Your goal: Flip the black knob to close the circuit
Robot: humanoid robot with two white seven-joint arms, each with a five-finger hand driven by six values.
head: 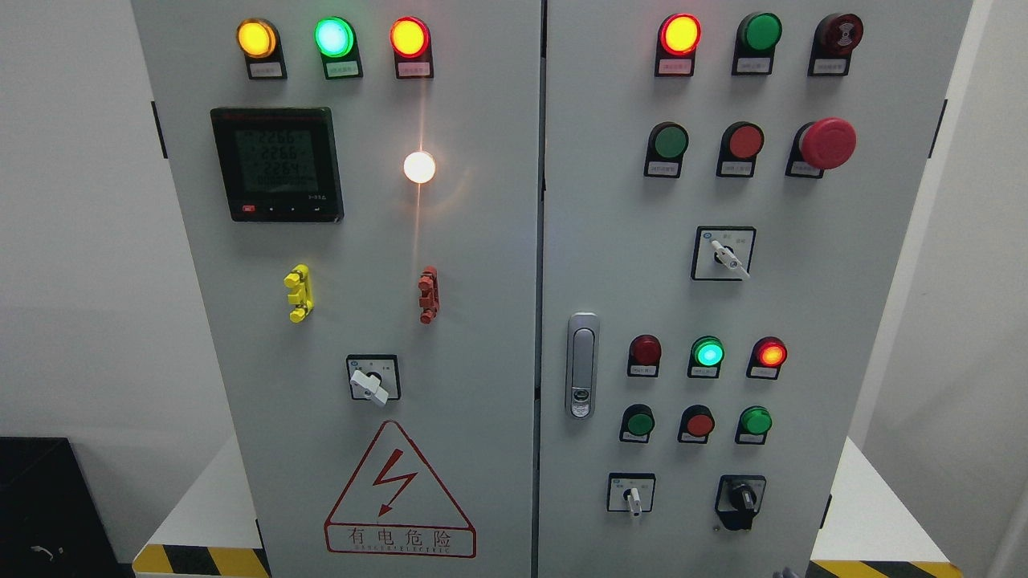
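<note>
The small black rotary knob (740,499) low on the grey steel cabinet (482,321) stood apparently upright; neither hand showed, so their state couldn't be told.

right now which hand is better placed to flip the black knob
Right, probably. The black knob sits low on the right door, right of the picture's centre. Neither arm clearly shows, so side alone decides it.

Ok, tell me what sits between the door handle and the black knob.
In the head view, between the door handle and the black knob sit a green button, a red button, and the white selector switch lower left.
</note>
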